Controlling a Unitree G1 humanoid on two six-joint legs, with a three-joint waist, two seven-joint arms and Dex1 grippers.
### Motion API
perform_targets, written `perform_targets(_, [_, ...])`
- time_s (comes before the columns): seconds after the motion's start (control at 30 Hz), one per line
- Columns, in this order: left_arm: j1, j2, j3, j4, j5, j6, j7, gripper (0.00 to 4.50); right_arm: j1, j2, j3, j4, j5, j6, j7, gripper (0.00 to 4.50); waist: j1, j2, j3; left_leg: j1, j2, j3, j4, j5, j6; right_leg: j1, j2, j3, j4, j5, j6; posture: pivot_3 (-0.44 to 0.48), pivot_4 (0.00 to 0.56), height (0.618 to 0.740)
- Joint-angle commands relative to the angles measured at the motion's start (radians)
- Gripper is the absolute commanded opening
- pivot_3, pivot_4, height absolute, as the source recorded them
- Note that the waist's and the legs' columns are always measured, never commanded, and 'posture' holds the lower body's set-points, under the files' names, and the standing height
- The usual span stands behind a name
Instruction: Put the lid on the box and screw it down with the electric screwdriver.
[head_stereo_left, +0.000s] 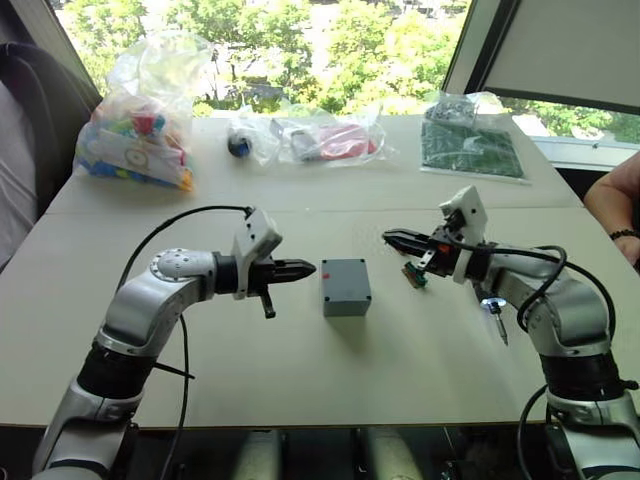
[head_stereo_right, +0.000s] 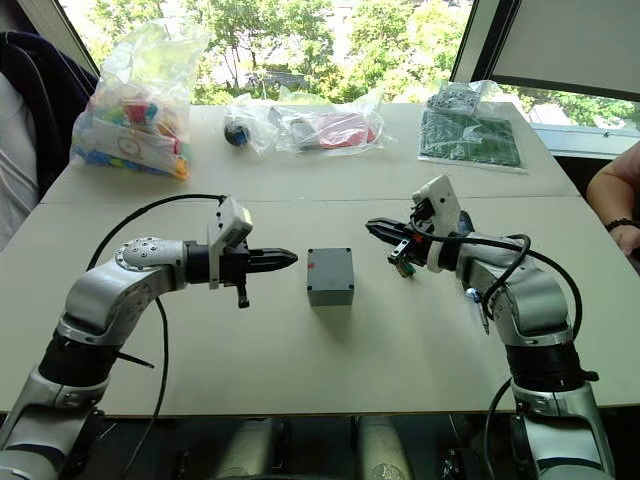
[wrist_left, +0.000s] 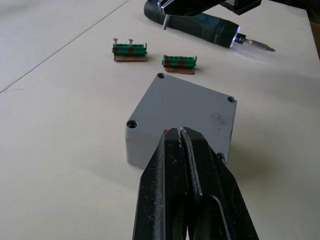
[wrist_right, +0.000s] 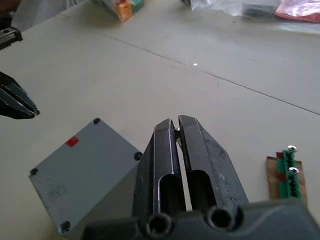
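Grey lid (head_stereo_left: 346, 275) already caps your box (head_stereo_left: 347, 300) at frame centre, so both grippers, left (head_stereo_left: 303, 269) and right (head_stereo_left: 392, 238), flank it with fingers together, the left empty, the right holding a screw; screwdriver (wrist_left: 200, 22) untouched.

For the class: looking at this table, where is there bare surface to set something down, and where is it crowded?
Bare: the near table in front of the box, between both arms. Crowded: the far edge with plastic bags, and beside the right gripper, with green screw holders and the electric screwdriver.

The box (wrist_left: 165, 130) is plain grey, with the lid (wrist_left: 192, 107) in the same grey and one small red mark on top. The electric screwdriver (wrist_left: 200, 25) is dark grey-black (its bit is metal-coloured). Two screw holders (wrist_left: 130, 50) are green with red spots. The table (head_stereo_left: 300, 380) is pale beige.
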Motion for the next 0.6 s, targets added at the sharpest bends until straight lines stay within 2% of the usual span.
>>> perform_targets(0.03, [0.022,0.034,0.041,-0.039,-0.033,0.002,-0.027,0.00,-0.011,0.015,0.022,-0.039,0.016,0.004,-0.004,0.07,-0.001,0.000,0.000,0.000,0.000,0.000,0.000,0.000,0.000,0.000,0.000,0.000,0.000,0.000,0.000,0.000,0.150,0.740])
perform_targets(0.6, [0.050,0.044,0.048,-0.075,-0.053,0.019,0.012,0.00,-0.021,0.029,0.110,0.042,-0.049,-0.061,0.017,0.07,0.000,0.000,0.000,0.000,0.000,0.000,0.000,0.000,0.000,0.000,0.000,0.000,0.000,0.000,0.000,0.000,0.150,0.740])
